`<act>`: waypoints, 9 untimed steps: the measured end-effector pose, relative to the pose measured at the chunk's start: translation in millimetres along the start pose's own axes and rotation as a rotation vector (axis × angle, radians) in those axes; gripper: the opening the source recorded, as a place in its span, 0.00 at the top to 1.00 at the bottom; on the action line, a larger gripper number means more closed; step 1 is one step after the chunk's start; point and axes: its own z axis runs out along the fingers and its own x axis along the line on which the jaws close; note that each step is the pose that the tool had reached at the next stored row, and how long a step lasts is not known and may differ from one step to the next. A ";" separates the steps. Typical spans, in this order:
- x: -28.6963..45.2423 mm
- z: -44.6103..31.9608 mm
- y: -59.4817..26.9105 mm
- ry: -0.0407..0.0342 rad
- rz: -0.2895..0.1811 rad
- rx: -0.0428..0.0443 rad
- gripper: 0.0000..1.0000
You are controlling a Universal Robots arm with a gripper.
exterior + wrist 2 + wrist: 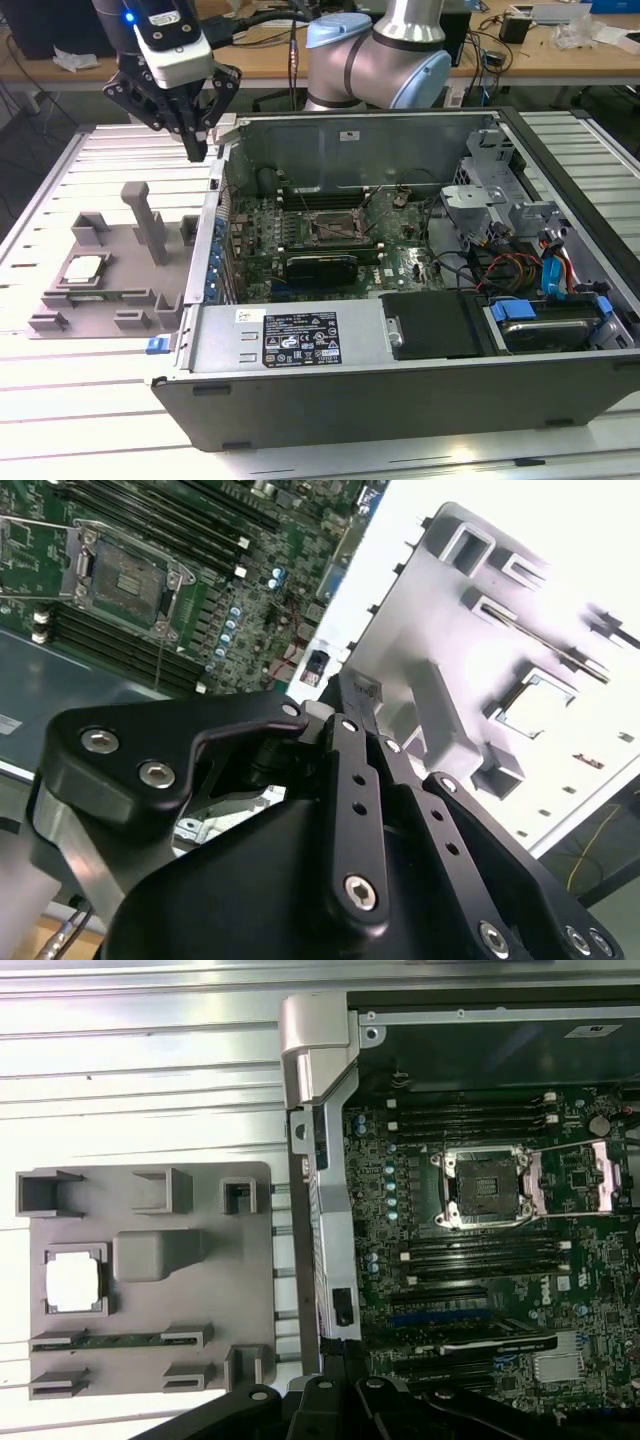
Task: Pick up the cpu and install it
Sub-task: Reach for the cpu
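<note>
Tool [197, 148] hangs with its black fingers drawn together, gripping nothing, above the side wall of the open grey metal computer case [400, 400]. Beside that wall, on the slatted metal worktop [60, 420], the grey plastic tray [120, 272] holds the small square silver-topped cpu [84, 268] in a recess, apart from the tool. Farther off, the dark square motherboard socket [330, 228] sits inside the case.

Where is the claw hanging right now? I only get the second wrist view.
Observer: In the exterior view the gripper hangs in the air, about over the wall of the computer case that faces the grey tray. It touches nothing.
Operator: Has it got the shiny chip?
Observer: No, it is shut on nothing. The cpu lies flat in a square pocket of the grey tray, lower down and toward the exterior view's left of the gripper.
</note>
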 end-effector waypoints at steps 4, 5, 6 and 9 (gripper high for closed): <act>9.5 -0.6 -0.7 -0.0034 0.000 -0.0003 0.89; 13.0 -0.8 -1.0 -0.0046 0.000 -0.0003 0.89; 15.2 -1.0 -1.1 -0.0053 0.000 -0.0004 0.89; 22.0 -1.4 -1.6 -0.0076 0.000 -0.0006 0.89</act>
